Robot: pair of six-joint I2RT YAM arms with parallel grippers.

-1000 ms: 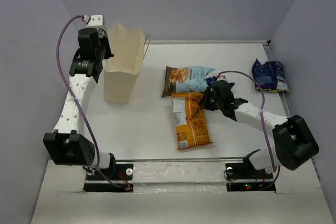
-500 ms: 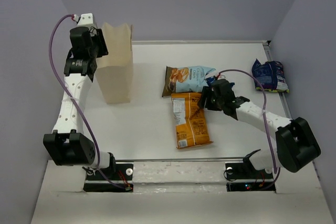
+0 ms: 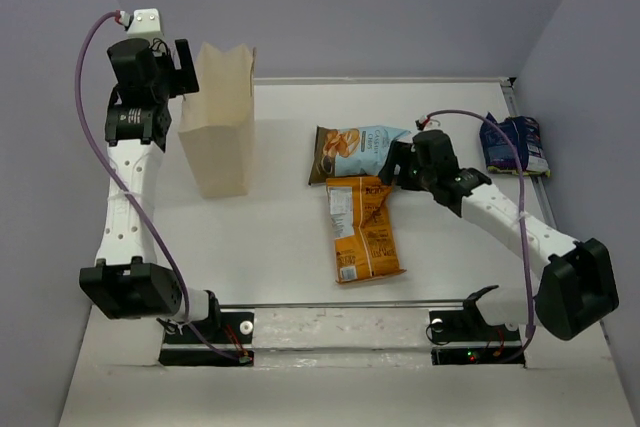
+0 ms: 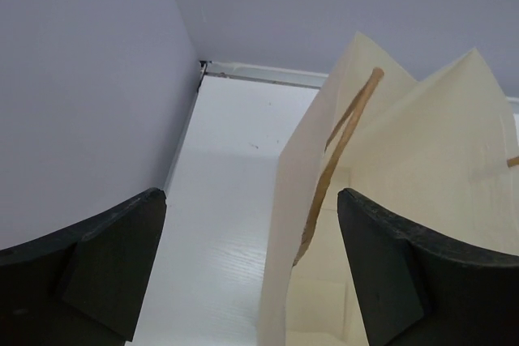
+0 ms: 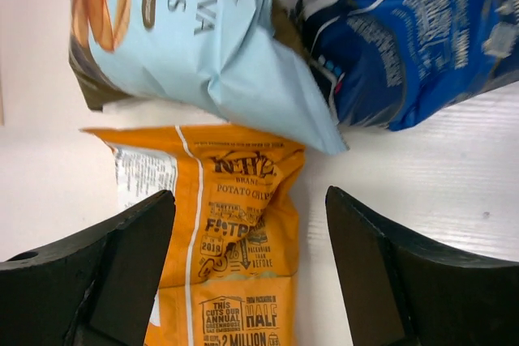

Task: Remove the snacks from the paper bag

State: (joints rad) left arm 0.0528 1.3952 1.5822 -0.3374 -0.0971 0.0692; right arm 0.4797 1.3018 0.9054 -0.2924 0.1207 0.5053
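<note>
The tan paper bag (image 3: 218,122) stands upright at the back left. My left gripper (image 3: 178,65) hangs open at its top left rim. In the left wrist view the bag's side wall (image 4: 296,224) and one loop handle (image 4: 345,139) rise between the wide jaws of that gripper (image 4: 250,216), touching neither. The light-blue chip bag (image 3: 360,150) and the orange chip bag (image 3: 362,232) lie mid-table. My right gripper (image 3: 397,169) hovers open over the orange bag's top (image 5: 235,232), beside the light-blue bag (image 5: 203,46) and a small shiny blue packet (image 5: 405,46). A dark navy packet (image 3: 513,144) lies far right.
The purple left wall (image 4: 81,103) runs close beside the left gripper. A metal rail (image 3: 400,79) edges the table's back, and the navy packet lies against the right edge. Both arm bases (image 3: 340,332) sit on the near edge.
The left gripper opened, let go of the bag's rim and drew up and to the left; the bag's mouth fell narrower. The right gripper opened and rose back towards the right.
</note>
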